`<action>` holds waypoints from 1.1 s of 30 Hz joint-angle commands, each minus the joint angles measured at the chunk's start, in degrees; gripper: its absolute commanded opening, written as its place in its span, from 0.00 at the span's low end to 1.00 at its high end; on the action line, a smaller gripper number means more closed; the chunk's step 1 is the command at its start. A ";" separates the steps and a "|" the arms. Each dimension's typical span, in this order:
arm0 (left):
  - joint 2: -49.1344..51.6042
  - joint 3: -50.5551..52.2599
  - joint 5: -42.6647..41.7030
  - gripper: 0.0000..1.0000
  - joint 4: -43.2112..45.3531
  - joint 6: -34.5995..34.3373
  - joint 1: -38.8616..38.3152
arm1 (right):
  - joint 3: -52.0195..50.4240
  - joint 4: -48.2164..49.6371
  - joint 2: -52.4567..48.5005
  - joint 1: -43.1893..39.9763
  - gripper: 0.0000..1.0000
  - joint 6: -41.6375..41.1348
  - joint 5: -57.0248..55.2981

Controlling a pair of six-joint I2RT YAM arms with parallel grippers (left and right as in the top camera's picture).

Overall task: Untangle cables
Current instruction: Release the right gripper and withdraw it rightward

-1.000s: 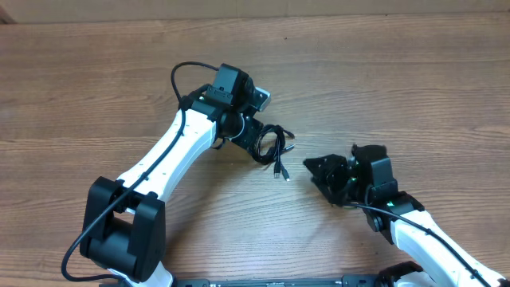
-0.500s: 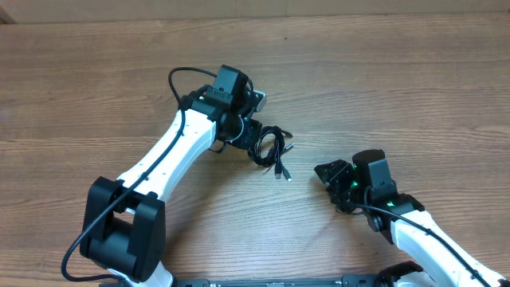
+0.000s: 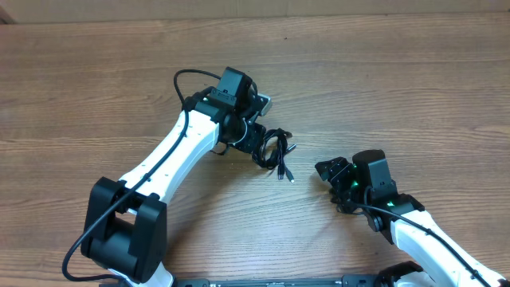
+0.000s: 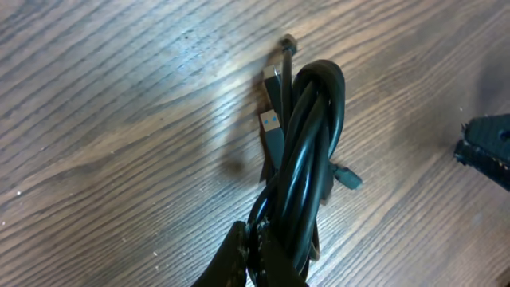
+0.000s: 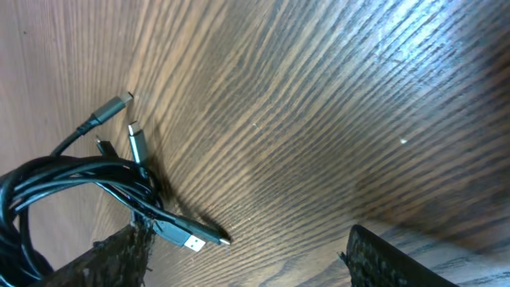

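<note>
We see the left gripper [image 3: 255,144] [image 4: 261,257] pinched tight on the cables [image 3: 272,147] [image 4: 307,143] [image 5: 70,178], gripping the glossy black bundle at its left end, where the cords are gathered into one thick strand. From the jaws the bundle runs straight out, so its long axis lies along the line of the fingers, aimed toward the right near corner of the table [image 3: 414,72]. It is held above the wood around the middle of the table. A blue-tongued plug [image 4: 271,124] [image 5: 194,239] lies beside the loop, a slim metal-tipped plug [image 4: 288,46] [image 5: 111,107] pokes out past the far end of the loop, and a silvery plug [image 3: 288,177] trails toward the near edge. The right gripper [image 3: 327,184] [image 5: 245,239] stands with its jaws spread wide and nothing between them, bare wood showing in the gap. It is close to the loose plugs but apart from them. Against a second ago, we find this gripper drawn back a little toward the near right, with its fingers farther apart. The left arm has turned slightly, and the bundle has shifted a touch to the right with it.
</note>
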State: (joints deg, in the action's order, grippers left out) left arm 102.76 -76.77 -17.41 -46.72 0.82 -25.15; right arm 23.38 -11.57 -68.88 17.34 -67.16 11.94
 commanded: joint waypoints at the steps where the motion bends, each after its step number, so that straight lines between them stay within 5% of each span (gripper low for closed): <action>1: -1.60 -1.05 -2.58 0.04 -0.39 8.41 -0.55 | 1.16 5.81 0.68 0.17 0.60 7.96 5.92; 9: -1.60 -1.05 -3.13 0.04 -0.17 12.13 -0.48 | 3.91 10.40 0.68 0.17 0.69 10.16 10.88; 13: -1.60 -1.05 -10.03 0.04 -0.26 18.64 -0.50 | 3.91 14.75 0.52 0.39 0.68 10.12 11.52; 21: -1.60 -1.05 -15.65 0.04 -0.44 26.23 -0.48 | 3.91 15.41 0.48 0.39 0.61 -9.38 11.17; 27: -1.60 -1.05 -15.43 0.04 0.33 26.14 -0.48 | 3.89 14.19 0.48 0.39 0.61 -10.56 11.23; 29: -1.60 -1.05 -13.03 0.23 0.57 25.51 -0.48 | 3.89 11.45 0.46 0.39 0.62 -7.67 9.84; 30: -1.60 -1.05 -7.93 0.43 1.31 21.68 -0.42 | 3.89 7.85 0.44 0.39 0.62 -6.05 7.96; 33: -1.60 -1.05 4.94 0.79 4.48 9.33 -0.04 | 3.89 3.21 0.44 0.37 0.62 -6.05 5.38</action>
State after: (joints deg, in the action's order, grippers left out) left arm 102.76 -76.79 -25.76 -44.16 21.93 -25.32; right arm 26.37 -6.55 -68.84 17.39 -74.59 21.04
